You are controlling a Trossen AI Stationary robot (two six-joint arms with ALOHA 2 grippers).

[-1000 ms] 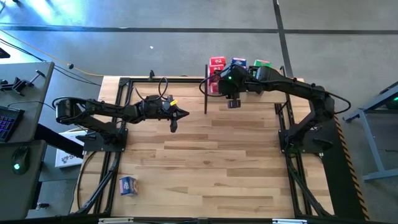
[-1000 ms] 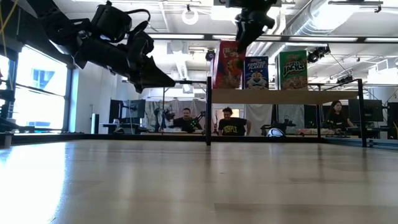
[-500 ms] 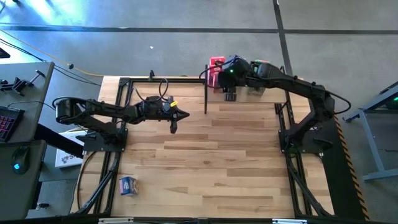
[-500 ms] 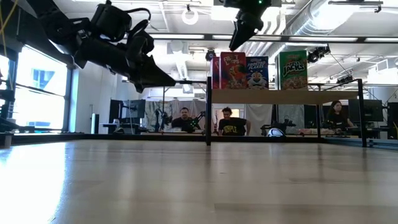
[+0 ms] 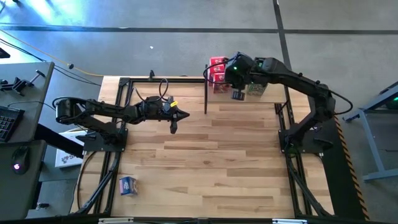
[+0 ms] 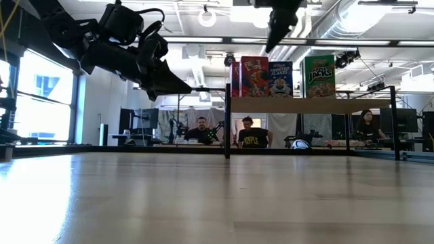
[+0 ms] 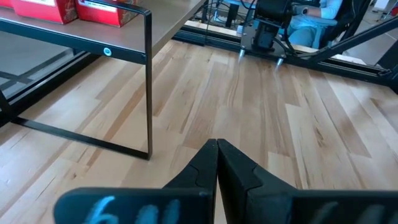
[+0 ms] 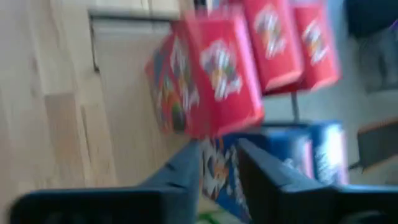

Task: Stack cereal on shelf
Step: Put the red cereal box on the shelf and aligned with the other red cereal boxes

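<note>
Cereal boxes (image 6: 279, 76) line the shelf (image 6: 312, 104) edge; right end effector (image 6: 277, 34) hovers above, seemingly slightly spread, empty.

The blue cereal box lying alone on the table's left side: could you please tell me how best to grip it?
Probably from straight above, closing on its two long side edges: the blue cereal box seems to lie flat, face up, leaving those edges exposed. The left gripper is nearer.
</note>
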